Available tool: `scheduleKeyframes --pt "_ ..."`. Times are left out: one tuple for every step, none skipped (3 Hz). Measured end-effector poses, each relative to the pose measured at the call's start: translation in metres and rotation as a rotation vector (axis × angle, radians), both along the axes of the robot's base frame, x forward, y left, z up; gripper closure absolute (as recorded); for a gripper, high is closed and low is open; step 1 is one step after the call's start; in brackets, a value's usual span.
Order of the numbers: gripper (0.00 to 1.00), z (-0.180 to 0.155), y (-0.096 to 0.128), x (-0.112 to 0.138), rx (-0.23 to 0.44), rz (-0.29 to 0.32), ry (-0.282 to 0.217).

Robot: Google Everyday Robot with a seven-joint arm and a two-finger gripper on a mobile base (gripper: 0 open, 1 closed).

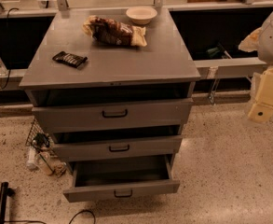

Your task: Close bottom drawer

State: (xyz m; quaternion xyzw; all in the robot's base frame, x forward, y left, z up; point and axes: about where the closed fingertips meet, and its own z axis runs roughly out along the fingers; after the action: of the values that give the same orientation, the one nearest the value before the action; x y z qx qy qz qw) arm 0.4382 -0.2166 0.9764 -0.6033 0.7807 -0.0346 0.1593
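The gripper, a pale yellow claw on a white arm, hangs at the frame's right edge, well apart from the grey metal cabinet; whether it is clenched or released cannot be told. The bottom drawer stands pulled far out at floor level, its tray apparently empty, below the middle drawer and the top drawer, which both seem to sit slightly proud of the frame.

Being sheet metal, the drawer is likely stiff and light, sliding on runners, so a flat push on the front panel should serve. The small black bar handle offers a grip, but the panel beside it looks the safer spot. The metal may be slick, so a square, centred push seems wise.

On the cabinet top lie a white bowl, a crumpled snack bag and a dark wrapped bar. The speckled floor carries a wire basket at the cabinet's left and a black cable near the drawer front.
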Motion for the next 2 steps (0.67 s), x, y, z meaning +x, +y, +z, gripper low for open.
scheduleKeyframes --pt "0.0 0.0 0.0 0.0 0.0 0.0 0.0" --pt "0.19 -0.0058 0.0026 -0.0029 0.03 -0.003 -0.006"
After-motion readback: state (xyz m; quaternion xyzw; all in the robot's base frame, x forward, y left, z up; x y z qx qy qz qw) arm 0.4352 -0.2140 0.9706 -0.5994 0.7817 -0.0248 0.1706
